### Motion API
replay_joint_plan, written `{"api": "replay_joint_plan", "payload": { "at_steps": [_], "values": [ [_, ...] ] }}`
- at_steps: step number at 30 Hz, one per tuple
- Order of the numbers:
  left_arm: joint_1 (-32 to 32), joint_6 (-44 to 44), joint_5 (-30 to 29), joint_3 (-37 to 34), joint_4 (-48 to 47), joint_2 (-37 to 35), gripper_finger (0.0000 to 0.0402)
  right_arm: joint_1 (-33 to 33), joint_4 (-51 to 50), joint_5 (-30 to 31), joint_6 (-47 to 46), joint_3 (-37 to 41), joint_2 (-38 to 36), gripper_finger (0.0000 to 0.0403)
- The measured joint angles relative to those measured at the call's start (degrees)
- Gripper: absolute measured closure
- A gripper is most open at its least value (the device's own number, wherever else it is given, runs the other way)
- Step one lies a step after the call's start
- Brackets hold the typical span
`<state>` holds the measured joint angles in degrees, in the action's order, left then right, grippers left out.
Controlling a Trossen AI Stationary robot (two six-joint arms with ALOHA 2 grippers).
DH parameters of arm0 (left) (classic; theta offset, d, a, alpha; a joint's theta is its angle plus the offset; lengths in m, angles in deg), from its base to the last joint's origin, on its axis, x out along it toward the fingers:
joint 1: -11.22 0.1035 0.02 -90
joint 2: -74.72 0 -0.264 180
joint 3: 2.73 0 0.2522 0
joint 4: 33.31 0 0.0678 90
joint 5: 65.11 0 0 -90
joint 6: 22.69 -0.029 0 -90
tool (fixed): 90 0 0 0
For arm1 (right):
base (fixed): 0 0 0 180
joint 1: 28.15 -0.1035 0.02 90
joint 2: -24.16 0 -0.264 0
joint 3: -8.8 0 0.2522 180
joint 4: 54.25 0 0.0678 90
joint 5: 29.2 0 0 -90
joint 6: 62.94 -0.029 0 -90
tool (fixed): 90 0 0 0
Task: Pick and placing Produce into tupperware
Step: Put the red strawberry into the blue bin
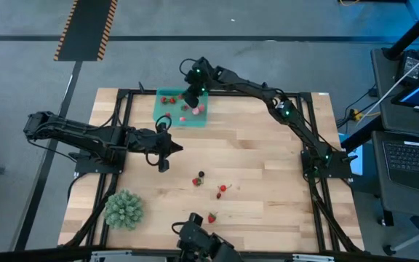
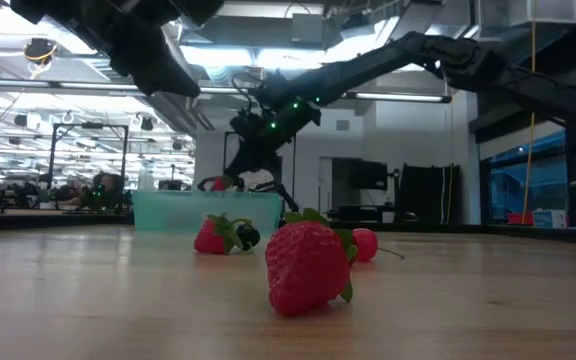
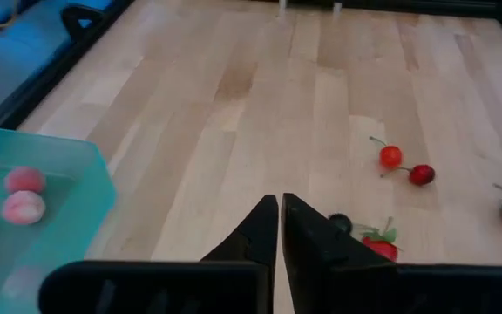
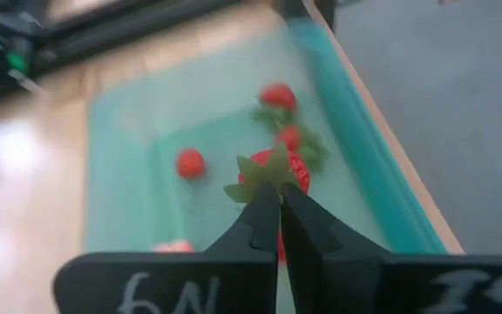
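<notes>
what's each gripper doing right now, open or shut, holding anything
Left gripper: shut, empty, above the bare table.
Right gripper: shut on a strawberry, over the tupperware.

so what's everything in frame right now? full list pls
tupperware: one, teal, far side of the table
fruits in tupperware: at least five, red and pink
held strawberry: one, red with green top, over the tupperware
loose fruits: five, four red and one dark, scattered mid-table
spiky ball: one, green, table corner on the left arm's side
table: one, light wood
left gripper: shut, empty, above bare wood beside the tupperware
right gripper: shut on the strawberry's leaves
</notes>
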<state>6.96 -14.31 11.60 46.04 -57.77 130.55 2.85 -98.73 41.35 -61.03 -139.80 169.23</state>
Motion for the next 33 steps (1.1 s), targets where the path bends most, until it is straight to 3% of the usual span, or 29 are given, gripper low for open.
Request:
{"api": "replay_joint_plan", "payload": {
  "at_steps": [9, 15, 18, 22, 28, 33],
  "values": [
    [0.01, 0.31, -12.01, 0.02, 1.35, 0.0, 0.0398, 0.37, -3.3, -2.05, 1.34, 0.1, 0.49, 0.0397],
    [0.01, 0.44, -11.35, 0.02, 6.39, -0.01, 0.0383, -0.48, -5.36, -2.1, 5.16, -0.02, -4.32, 0.0397],
    [0.28, 0.44, -14.78, 0.02, 7.91, -0.02, 0.0367, -0.48, -8.3, -2.14, 7.66, -0.31, -8.81, 0.0397],
    [2.37, 0.32, -20.67, 0.02, 6.7, -1.05, 0.0323, -0.5, -15.07, -2.03, 10.79, -0.12, -14.03, 0.0397],
    [5.0, -0.36, -20.6, 0.02, 7.05, -3.54, 0.0225, -1.23, -23.74, -1.92, 15.16, -0.25, -20.04, 0.0397],
    [6.16, -3.77, -18.94, 0.82, 7.18, -6.37, 0.0159, -4.1, -27.74, -9.8, 16.94, -0.02, -20.34, 0.0391]
  ]
}}
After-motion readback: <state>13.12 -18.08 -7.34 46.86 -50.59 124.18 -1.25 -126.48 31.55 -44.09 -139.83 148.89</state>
